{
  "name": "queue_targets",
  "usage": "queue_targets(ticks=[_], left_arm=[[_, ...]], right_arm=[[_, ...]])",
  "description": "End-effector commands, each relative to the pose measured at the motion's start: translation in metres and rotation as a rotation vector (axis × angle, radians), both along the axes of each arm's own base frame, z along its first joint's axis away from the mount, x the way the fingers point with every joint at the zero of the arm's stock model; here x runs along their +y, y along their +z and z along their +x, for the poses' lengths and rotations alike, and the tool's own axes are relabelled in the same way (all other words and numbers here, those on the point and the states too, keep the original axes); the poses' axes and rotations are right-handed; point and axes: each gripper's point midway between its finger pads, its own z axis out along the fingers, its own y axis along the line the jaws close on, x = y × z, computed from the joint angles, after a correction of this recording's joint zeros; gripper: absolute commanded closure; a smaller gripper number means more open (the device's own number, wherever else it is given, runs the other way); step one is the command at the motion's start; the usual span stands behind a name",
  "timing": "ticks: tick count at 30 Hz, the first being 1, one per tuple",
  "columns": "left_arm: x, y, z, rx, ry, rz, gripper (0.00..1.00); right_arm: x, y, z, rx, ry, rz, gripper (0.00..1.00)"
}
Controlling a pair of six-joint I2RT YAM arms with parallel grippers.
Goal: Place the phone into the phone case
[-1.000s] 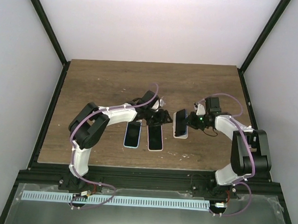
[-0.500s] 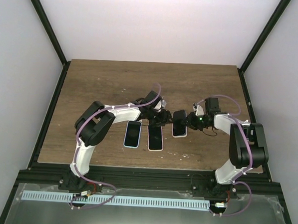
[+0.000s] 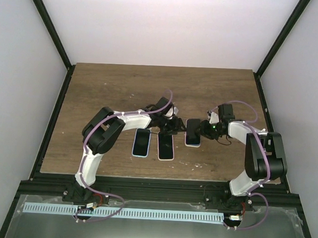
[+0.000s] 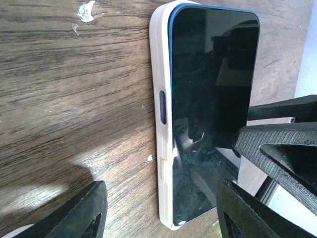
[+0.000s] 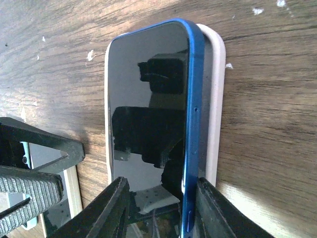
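The blue-edged phone [image 3: 193, 130] lies in the white case [image 4: 159, 99], just right of the table's middle. In the right wrist view the phone [image 5: 148, 99] is tilted: its left edge is down in the case [image 5: 216, 99] and its blue right edge stands above the case rim. My right gripper [image 5: 161, 208] is partly open around the phone's near end; it also shows in the top view [image 3: 204, 130]. My left gripper [image 4: 161, 213] is open with a finger on either side of the case's other end, touching nothing; it also shows in the top view [image 3: 174, 126].
Two other phones [image 3: 141, 143] [image 3: 166, 147] lie side by side just left of the case, near the left arm. The wooden table [image 3: 107, 89] is walled by a black frame and white panels. The two grippers face each other closely across the case.
My right gripper has brought the tilted phone left and down onto the case. My left gripper has moved right, up to the case's end.
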Motion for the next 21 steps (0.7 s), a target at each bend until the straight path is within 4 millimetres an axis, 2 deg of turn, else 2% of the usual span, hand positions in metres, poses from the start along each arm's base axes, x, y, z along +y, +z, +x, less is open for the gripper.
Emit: queue_targets(ticks=[1, 5, 15, 21], left_arm=[[-0.009, 0.004, 0.002, -0.009, -0.01, -0.027, 0.38], [-0.01, 0.003, 0.003, -0.009, -0.008, -0.03, 0.39], [-0.014, 0.001, 0.007, -0.005, -0.008, -0.036, 0.42], [-0.016, -0.004, 0.007, 0.006, -0.008, -0.035, 0.43]], right_arm=[[-0.01, 0.022, 0.012, -0.067, -0.027, -0.072, 0.62], [-0.014, 0.026, 0.014, -0.082, -0.037, -0.095, 0.61], [-0.014, 0.012, 0.013, -0.055, -0.035, -0.1, 0.8], [-0.014, 0.005, 0.013, -0.041, -0.037, -0.103, 0.81]])
